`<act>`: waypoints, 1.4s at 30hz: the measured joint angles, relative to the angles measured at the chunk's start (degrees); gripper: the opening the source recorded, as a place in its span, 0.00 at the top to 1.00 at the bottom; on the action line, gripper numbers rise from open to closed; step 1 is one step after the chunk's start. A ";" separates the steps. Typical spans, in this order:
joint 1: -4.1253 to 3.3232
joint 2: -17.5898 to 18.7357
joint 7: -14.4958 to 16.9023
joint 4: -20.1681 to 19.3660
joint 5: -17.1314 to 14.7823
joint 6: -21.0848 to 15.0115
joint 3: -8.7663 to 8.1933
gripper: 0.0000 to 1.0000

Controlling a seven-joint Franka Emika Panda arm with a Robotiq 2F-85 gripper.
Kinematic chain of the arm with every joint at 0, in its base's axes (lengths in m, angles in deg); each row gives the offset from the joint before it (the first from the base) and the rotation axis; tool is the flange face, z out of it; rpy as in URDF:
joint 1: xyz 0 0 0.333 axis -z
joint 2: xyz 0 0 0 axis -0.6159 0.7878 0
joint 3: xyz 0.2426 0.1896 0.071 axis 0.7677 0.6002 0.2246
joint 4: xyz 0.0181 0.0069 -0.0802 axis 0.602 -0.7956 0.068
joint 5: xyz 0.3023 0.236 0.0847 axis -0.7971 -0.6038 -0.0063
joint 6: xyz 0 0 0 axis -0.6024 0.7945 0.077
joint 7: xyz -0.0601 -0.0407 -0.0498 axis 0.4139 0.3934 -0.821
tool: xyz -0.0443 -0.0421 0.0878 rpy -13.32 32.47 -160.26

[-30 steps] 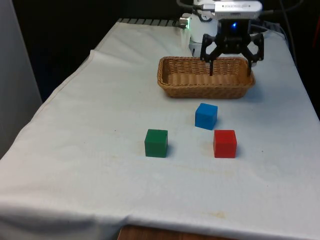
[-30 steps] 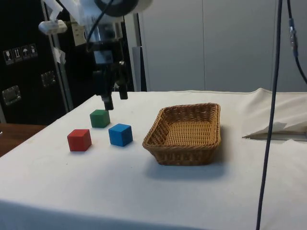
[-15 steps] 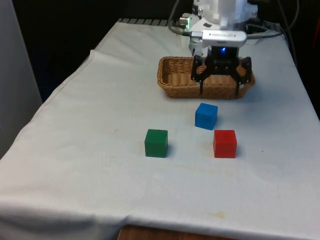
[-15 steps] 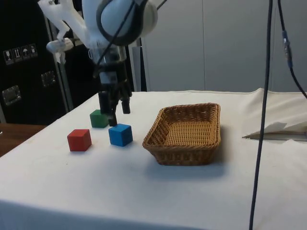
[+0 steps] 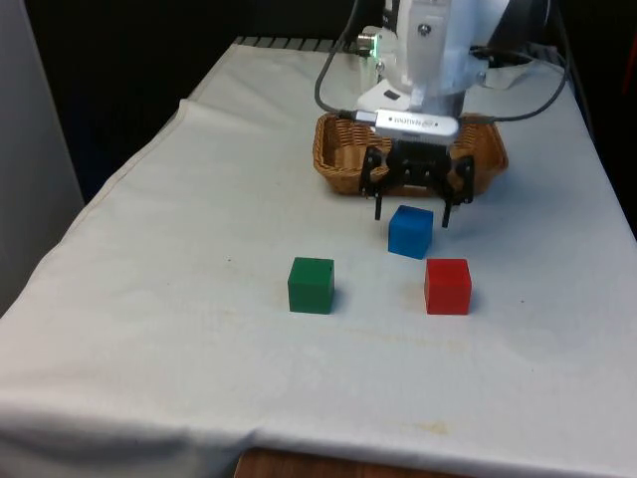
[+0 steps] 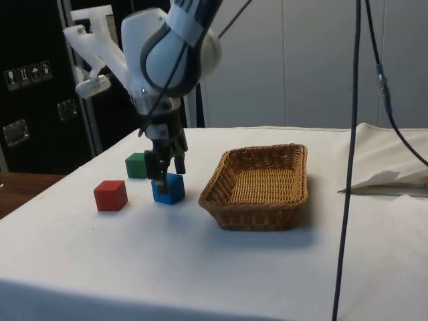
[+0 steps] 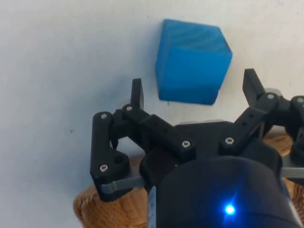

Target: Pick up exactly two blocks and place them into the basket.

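- Your gripper [image 5: 410, 213] hangs right over the blue block [image 5: 410, 231], its fingers spread wide, one on each side of the cube and neither one touching it yet.
- A second ago it hovered high above the blocks; since then it has come down and towards the front view's left, so you are now lined up on the block nearest the basket.
- From the wrist view, the blue block [image 7: 192, 61] sits between the two fingertips [image 7: 137, 92], turned slightly off square to them, so expect it to twist a little as the jaws close.
- From the side view, the gripper [image 6: 164, 175] is low, its tips about level with the top of the blue block [image 6: 168, 188]; my read is that a short further descent is needed before you close.
- The basket [image 6: 257, 186] holds nothing that you can see: its woven floor is bare in the side view, so neither of the two blocks has been delivered yet.
- The other two candidates sit untouched on the cloth [image 5: 199, 299]: the green block [image 5: 312, 285] towards the front view's left, and the red block [image 5: 447, 286] just in front of the blue one, near it but apart.
- Mind the red block when you descend; the finger on that side has room, though not a great deal.
- Once blue is in, either remaining block completes the count; stop at two.
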 measured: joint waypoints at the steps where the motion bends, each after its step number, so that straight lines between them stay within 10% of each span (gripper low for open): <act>1: 0.00 0.92 0.00 0.34 0.00 -0.57 0.00 0.00; 16: 0.00 4.47 -0.17 2.81 0.00 -2.41 -0.06 0.03; 22: 0.00 4.30 -0.17 2.58 0.00 -2.41 -0.06 0.55; 25: 0.00 4.18 -0.17 2.46 0.00 -2.41 -0.06 0.97; 42: -0.06 0.29 -0.11 -0.57 0.06 -2.12 -0.46 0.99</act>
